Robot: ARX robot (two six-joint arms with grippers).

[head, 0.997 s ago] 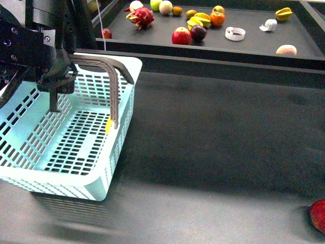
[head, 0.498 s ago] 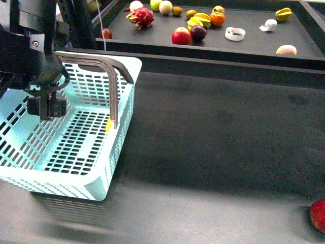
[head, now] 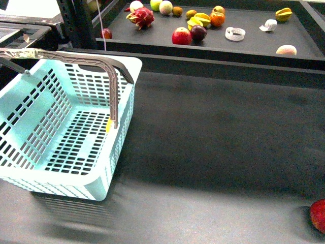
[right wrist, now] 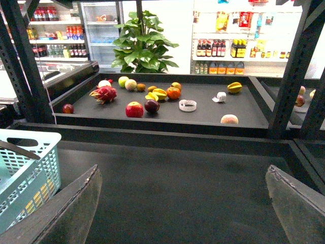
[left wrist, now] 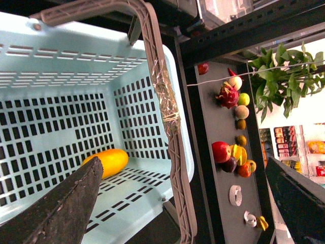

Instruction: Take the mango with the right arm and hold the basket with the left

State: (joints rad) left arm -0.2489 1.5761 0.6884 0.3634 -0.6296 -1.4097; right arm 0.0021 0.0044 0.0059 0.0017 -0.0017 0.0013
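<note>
The light blue basket (head: 76, 147) stands at the left of the dark table, its brown handle (head: 114, 86) upright. The mango (left wrist: 107, 162), yellow-orange and oval, lies on the basket floor (left wrist: 61, 127) by the side wall; from the front only a yellow sliver (head: 108, 125) shows through the slots. My left gripper (left wrist: 183, 203) hangs open above the basket, its jaws on either side of the taped handle (left wrist: 165, 101), touching nothing. My right gripper (right wrist: 183, 213) is open over bare table, with the basket (right wrist: 25, 173) off to one side. Neither arm shows in the front view.
A raised black tray (head: 254, 48) at the back holds a dragon fruit (head: 142, 17), a red apple (head: 181, 36), a star fruit (head: 284, 13) and other fruit. A red fruit (head: 319, 215) lies at the table's front right corner. Black frame posts (right wrist: 289, 71) flank the tray.
The left arm, which hung over the basket's left side, has lifted out of the front view. The basket and its handle have stayed where they were.
</note>
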